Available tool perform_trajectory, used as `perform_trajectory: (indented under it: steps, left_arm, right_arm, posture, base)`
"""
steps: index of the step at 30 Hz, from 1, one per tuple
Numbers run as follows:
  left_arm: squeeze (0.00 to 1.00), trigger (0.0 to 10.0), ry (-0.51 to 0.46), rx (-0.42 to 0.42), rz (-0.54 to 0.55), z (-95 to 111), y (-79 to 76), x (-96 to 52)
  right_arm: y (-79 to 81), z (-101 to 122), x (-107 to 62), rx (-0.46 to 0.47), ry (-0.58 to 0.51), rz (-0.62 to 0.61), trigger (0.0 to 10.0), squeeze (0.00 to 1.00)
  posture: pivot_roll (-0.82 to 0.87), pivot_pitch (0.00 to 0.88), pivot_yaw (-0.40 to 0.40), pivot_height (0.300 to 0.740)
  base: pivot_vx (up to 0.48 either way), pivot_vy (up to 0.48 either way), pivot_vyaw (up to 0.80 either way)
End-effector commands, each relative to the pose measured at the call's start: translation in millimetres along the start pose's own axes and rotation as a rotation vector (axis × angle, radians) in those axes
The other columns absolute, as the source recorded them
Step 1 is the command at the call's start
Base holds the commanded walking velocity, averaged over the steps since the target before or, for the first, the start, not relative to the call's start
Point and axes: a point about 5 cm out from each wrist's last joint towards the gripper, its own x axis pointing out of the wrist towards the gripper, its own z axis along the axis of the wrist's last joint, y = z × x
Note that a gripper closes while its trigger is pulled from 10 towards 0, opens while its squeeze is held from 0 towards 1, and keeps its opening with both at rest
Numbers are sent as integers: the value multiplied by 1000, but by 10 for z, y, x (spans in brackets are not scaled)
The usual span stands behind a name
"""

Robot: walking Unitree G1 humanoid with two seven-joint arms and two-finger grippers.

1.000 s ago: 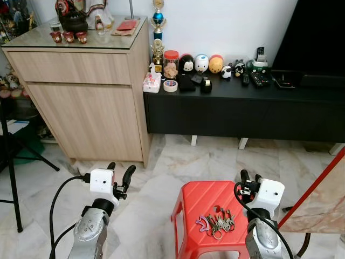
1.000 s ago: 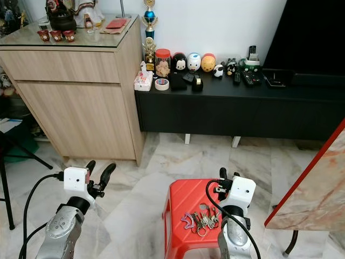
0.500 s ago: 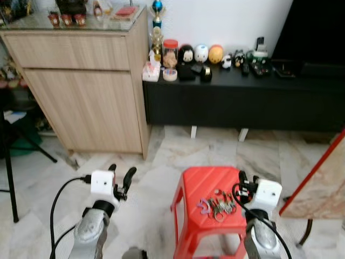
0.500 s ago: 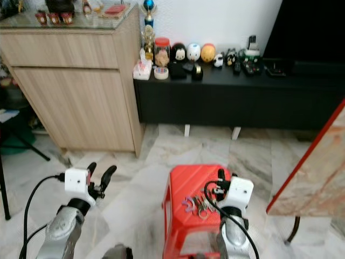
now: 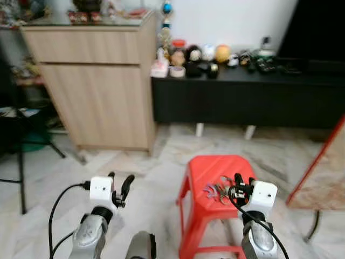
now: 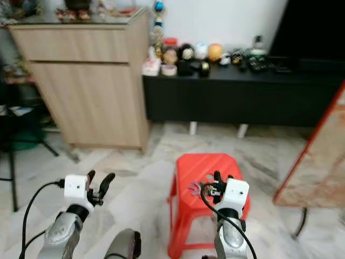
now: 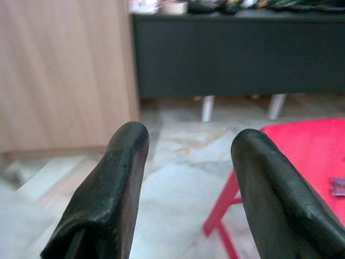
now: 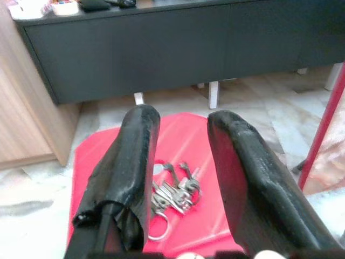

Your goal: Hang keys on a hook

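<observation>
The right tool [image 8: 180, 162] hangs with fingers apart, empty, just above and behind one bunch of keys [image 8: 171, 193] lying on the red stool [image 5: 205, 172]; its long axis seems to run roughly along the fingers. The left tool [image 5: 119, 186], also spread, is well off to the side. Right arm is nearer.

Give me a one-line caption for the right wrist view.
The open right gripper hovers above a bunch of keys lying on a red stool.
</observation>
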Motion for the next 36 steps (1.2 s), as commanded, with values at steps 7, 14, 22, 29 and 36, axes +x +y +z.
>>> perform_trajectory:
  steps: [7, 14, 22, 29, 36]
  left_arm:
    - [0, 10000, 6, -4, -5, -10, -2, -20]
    - [0, 10000, 8, -9, -7, -16, -21, -27]
    - [0, 10000, 10, -16, -8, -27, -40, -36]
    - [0, 10000, 12, -19, -10, -36, -47, -41]
    - [0, 10000, 10, -22, -10, -31, -54, -34]
  right_arm:
    - [15, -15, 26, 7, 18, -4, 10000, 0]
    - [-41, -30, 30, 9, 34, -23, 10000, 0]
    - [-31, -23, 36, -1, 27, -18, 10000, 0]
    - [-5, -24, 37, -6, 29, -3, 10000, 0]
    - [-2, -21, 39, -7, 28, 2, 10000, 0]
  posture:
    - [48, 3, -23, 637]
    - [44, 7, -30, 637]
    - [44, 9, -33, 637]
    - [44, 11, -34, 637]
    - [43, 10, -34, 637]
  base:
    - [0, 0, 0]
    - [0, 0, 0]
    - [0, 0, -269]
    - [103, 0, 0]
    - [288, 0, 0]
